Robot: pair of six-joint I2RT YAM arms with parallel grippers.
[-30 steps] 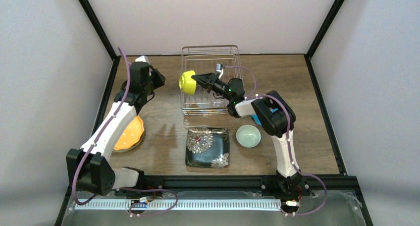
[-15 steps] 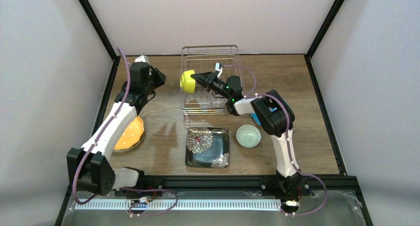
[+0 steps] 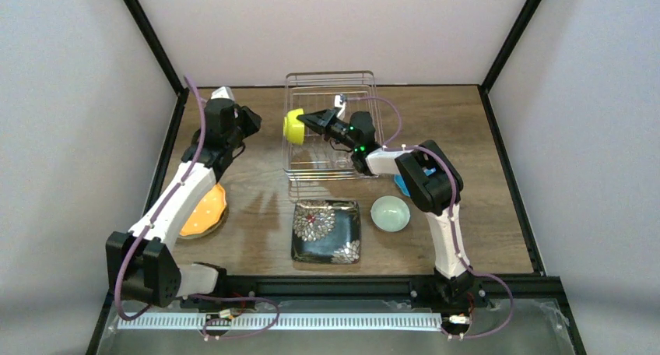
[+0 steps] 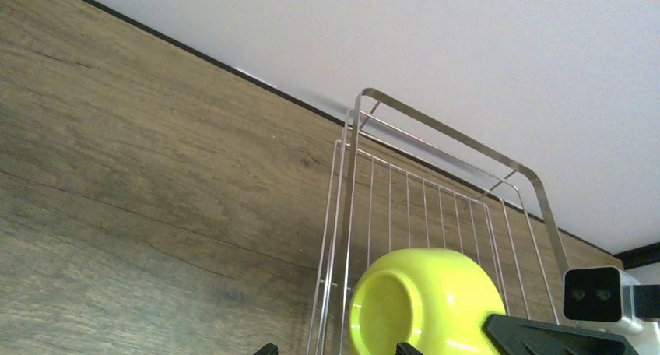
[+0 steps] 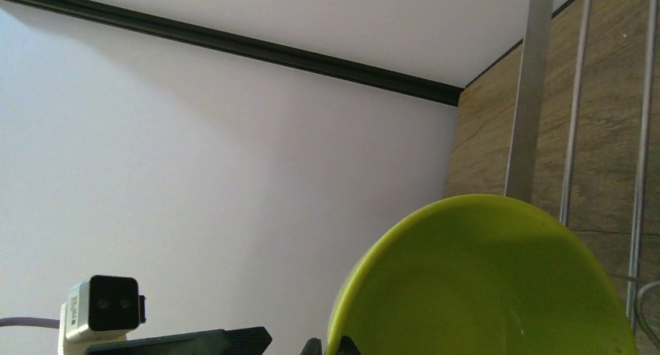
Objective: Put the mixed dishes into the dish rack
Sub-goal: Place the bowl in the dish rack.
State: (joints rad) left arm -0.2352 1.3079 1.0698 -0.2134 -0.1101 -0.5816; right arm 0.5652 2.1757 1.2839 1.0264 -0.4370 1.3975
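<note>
Clamped on the rim of the yellow-green bowl [image 3: 293, 127], the right gripper [image 3: 306, 122] has its jaws closed on the dish and holds it off the table. The bowl is a small, glossy, bright yellow-green one, turned on its side. Its round foot faces the left arm and its mouth faces back along the right arm. It hangs at the left side wall of the dish rack [image 3: 335, 82], overlapping that wall in the top view; whether it touches the wire cannot be told. The rack is a silver wire basket with a grid bottom and low sides, standing at the far middle of the wooden table [image 3: 482, 129].

The left gripper [image 3: 249, 124] sits to the left of the rack, pointed at the bowl, with its jaws apart and nothing between them.

Nearer the arm bases lie the orange plate [image 3: 205, 212], partly under the left arm, the black square floral plate [image 3: 326, 230] and the mint bowl [image 3: 390, 213]. A sliver of blue plate [image 3: 400, 186] shows beneath the right arm.
</note>
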